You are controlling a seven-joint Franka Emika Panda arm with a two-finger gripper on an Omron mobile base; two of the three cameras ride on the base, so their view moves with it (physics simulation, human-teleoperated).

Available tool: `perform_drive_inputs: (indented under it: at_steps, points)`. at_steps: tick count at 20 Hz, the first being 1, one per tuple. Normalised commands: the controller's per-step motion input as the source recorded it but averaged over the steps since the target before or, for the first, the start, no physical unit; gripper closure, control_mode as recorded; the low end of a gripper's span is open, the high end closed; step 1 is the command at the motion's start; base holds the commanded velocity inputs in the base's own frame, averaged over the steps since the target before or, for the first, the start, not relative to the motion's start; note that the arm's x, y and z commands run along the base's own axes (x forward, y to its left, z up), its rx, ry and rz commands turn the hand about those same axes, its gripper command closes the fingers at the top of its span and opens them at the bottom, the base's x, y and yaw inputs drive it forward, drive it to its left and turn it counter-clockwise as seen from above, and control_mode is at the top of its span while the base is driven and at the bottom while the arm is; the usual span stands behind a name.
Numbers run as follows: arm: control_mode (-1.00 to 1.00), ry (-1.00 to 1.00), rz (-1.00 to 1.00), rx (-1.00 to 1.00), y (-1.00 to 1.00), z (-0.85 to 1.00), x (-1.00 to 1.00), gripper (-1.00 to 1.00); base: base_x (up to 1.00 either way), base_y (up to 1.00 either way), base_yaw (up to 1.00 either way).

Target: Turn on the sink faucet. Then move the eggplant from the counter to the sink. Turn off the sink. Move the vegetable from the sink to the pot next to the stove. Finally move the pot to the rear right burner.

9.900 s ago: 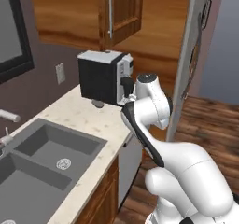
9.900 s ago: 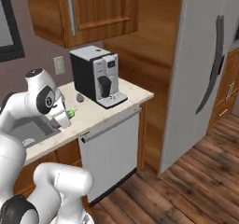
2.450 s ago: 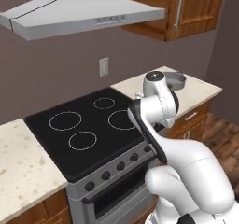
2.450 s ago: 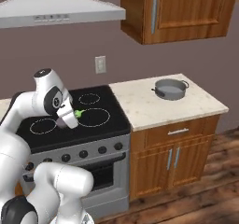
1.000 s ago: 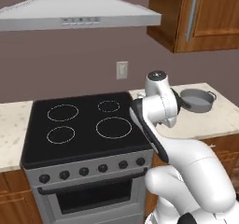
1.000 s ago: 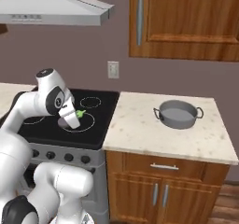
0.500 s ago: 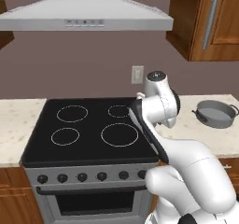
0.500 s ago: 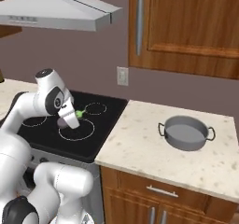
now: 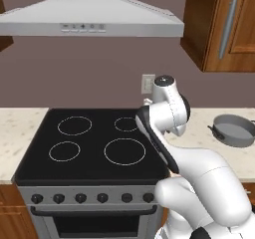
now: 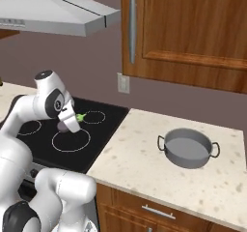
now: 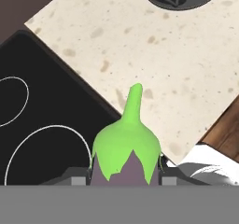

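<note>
One smooth purple eggplant (image 11: 125, 153), green-capped, above black stove.

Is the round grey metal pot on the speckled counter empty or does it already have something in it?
Empty. The right base view shows the bare grey floor of the pot; the purple eggplant sits in the gripper.

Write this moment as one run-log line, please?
gripper: shut on eggplant | position: above stove | pot: empty, on counter right of stove | next: likely eggplant into pot

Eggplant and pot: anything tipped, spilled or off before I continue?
Nothing stands out. The eggplant sits gripped in the gripper above the stove; the pot stands upright on the counter.
</note>
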Motion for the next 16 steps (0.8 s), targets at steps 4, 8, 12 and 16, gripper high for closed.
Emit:
perform_drive_inputs:
  at_steps: [4, 8, 12, 16]
  points:
    - [1.0, 0.0, 0.0, 0.0, 0.0, 0.0, 0.0, 1.0, 0.43, -0.24, -0.01]
    - [1.0, 0.0, 0.0, 0.0, 0.0, 0.0, 0.0, 1.0, 0.35, -0.1, -0.11]
    - [1.0, 0.0, 0.0, 0.0, 0.0, 0.0, 0.0, 1.0, 0.36, 0.0, -0.17]
    - [1.0, 0.0, 0.0, 0.0, 0.0, 0.0, 0.0, 1.0, 0.49, -0.01, -0.17]
